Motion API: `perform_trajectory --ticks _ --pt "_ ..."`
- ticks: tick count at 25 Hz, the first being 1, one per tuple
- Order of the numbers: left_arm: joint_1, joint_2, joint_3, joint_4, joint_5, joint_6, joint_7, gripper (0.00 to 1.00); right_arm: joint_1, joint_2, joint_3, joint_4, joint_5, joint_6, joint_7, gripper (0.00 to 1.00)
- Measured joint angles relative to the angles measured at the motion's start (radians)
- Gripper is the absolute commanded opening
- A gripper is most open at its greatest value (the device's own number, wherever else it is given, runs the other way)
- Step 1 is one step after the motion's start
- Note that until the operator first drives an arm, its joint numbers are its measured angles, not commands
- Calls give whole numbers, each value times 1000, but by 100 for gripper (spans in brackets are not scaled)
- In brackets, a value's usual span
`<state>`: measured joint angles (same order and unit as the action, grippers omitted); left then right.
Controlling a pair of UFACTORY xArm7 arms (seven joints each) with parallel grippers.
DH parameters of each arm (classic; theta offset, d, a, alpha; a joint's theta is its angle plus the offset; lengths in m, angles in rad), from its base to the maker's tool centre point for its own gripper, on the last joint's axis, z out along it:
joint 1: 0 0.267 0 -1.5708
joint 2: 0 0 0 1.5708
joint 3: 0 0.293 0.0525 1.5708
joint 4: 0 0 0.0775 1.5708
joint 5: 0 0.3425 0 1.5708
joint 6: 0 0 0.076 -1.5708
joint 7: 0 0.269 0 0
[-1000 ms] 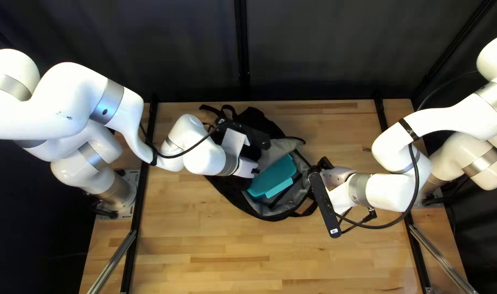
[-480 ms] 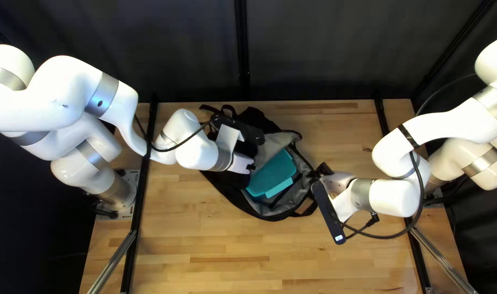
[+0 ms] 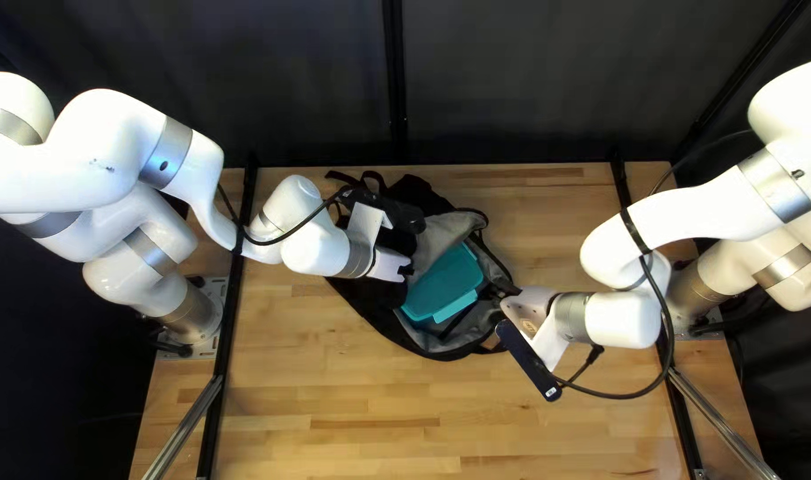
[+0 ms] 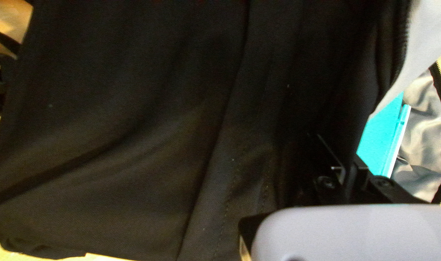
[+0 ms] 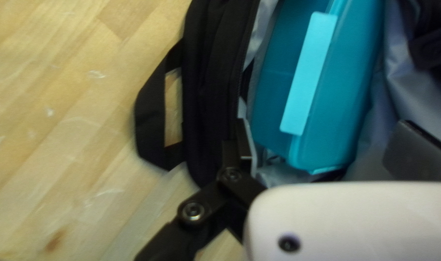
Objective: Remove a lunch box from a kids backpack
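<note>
A: Left arm, pose?
B: Raised over the left side, bent, then reaching right. Its wrist angles right and slightly near, to the left end effector at the left of the lunch box.

A: Grip?
B: Clenched on a fold of black cloth, part of the backpack. In its wrist view, the left end effector has that fold pinched between both fingers, teal box just beyond.

A: Right arm?
B: In from the right, bent down to a wrist pointing left and a bit far. Its camera sits on the near side. The right end effector is at the backpack's right edge.

A: State?
B: Released, fingers wide apart. From its wrist, the right end effector has one finger by the black side wall, the other over gray lining; the box's end lies ahead, between them.

A: Lunch box out?
B: No, inside the open main compartment, around mid-scene. Backpack's lying on the table, webbing loop sticking out from its side.
</note>
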<state>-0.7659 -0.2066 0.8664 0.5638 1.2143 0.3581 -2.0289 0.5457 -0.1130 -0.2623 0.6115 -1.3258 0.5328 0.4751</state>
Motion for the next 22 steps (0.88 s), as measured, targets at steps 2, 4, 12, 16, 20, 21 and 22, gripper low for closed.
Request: perform_trajectory --ticks 2,4,12,16,20,21,22 --pt "0 0 0 0 0 0 0 0 -2 36 -1 27 -33 4 9 100" --pt "0 0 0 0 0 0 0 0 -3 67 -2 52 -54 14 14 100" --pt "0 0 0 0 0 0 0 0 -23 139 -22 91 -142 3 83 100" --pt "0 0 0 0 0 0 0 0 -34 180 -33 113 -173 -13 111 100" --pt "0 0 0 0 0 0 0 0 -42 220 -42 136 -203 -19 145 100" --pt "0 0 0 0 0 0 0 0 -43 228 -43 139 -212 -19 157 100" --pt "0 0 0 0 0 0 0 0 -45 238 -45 144 -220 -19 167 100"
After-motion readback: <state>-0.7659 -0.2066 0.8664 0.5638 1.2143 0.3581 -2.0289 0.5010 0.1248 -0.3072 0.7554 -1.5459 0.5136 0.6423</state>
